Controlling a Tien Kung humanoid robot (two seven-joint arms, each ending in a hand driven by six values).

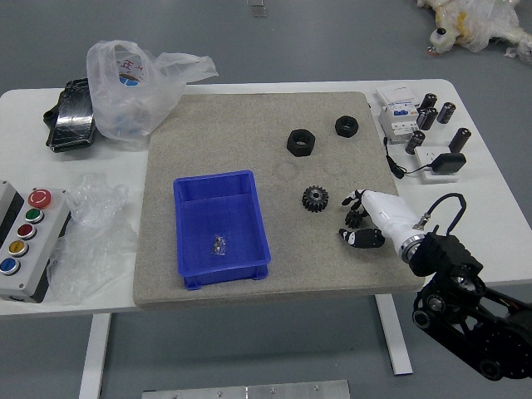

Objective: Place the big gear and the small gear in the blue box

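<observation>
Counted on the grey mat (241, 141) atop a white table (490, 220): two dark gears and two black nuts, one nearer (301, 142) and one farther off (347, 126). Lying to the right of the one blue box (183, 237), outside its walls, the big gear (315, 199); farther right, the small gear (355, 219), also outside. At the small gear, reaching in from the right, the robot's right hand (384, 214), white-backed and dark-tipped; impossible to tell whether clenched on the gear or released. Inside the blue box, one small shiny piece (219, 245), too small to identify. To the left, one white plastic bag (125, 108) beside one black packet (73, 120), with crumpled clear plastic (96, 237) nearer the table's front edge. Also at left, one control box (35, 278) bearing five buttons: two red, one green, one yellow, one blue. At far right, at least five black cylinders (460, 140) around white devices (400, 118). Beyond the table, at upper right, one plastic-wrapped, pale orange-and-white figure (453, 23).
</observation>
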